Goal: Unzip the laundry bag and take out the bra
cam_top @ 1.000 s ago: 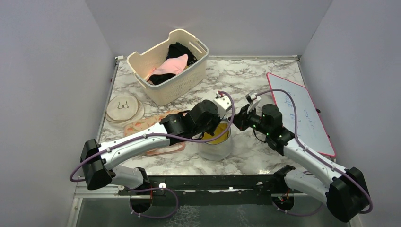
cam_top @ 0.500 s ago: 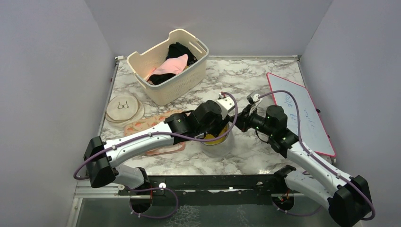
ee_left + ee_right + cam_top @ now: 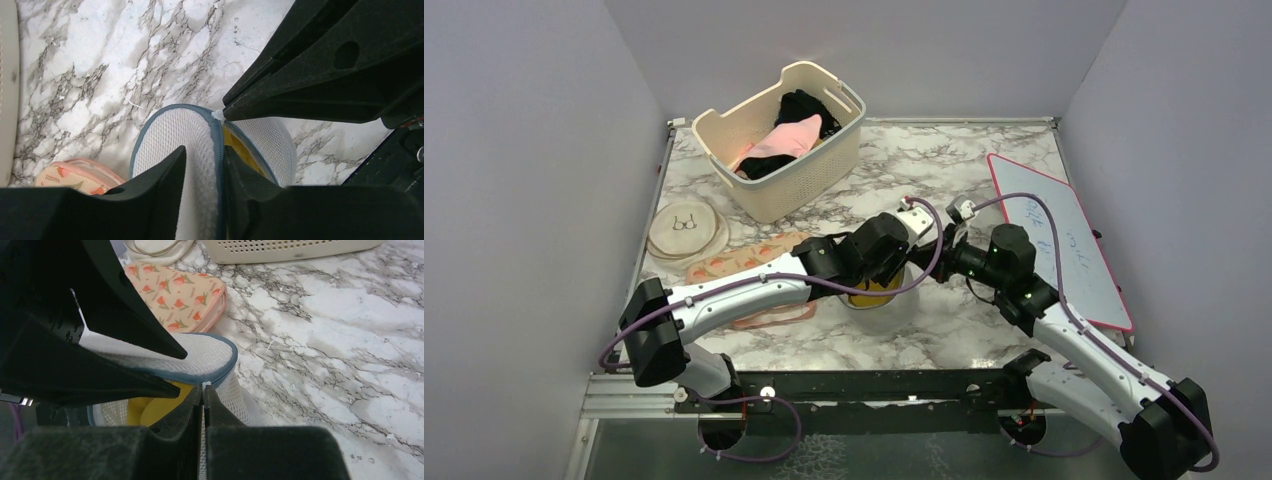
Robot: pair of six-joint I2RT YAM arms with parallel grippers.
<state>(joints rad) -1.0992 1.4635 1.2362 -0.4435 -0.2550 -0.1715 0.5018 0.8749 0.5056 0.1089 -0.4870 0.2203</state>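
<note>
Location of laundry bag (image 3: 879, 312): upright near the middle of the tabletop's (image 3: 944, 160) near edge, between both arms, zip open far enough to show the inside. Left fingers (image 3: 160, 200) partly spread, clasping the raised lid flap (image 3: 200, 357) on both faces across its blue-grey rim. Right fingers (image 3: 180, 440) pressed together at that rim, apparently on a small white zip pull (image 3: 217, 115). Yellow fabric (image 3: 152, 412), probably the bra, inside the drum, directly beneath the lifted flap and just below the right fingertips. Mouth of the gap facing the tabletop's near edge, so nearer reach from that side; calls for releasing the pull, then dipping down into the opening.
</note>
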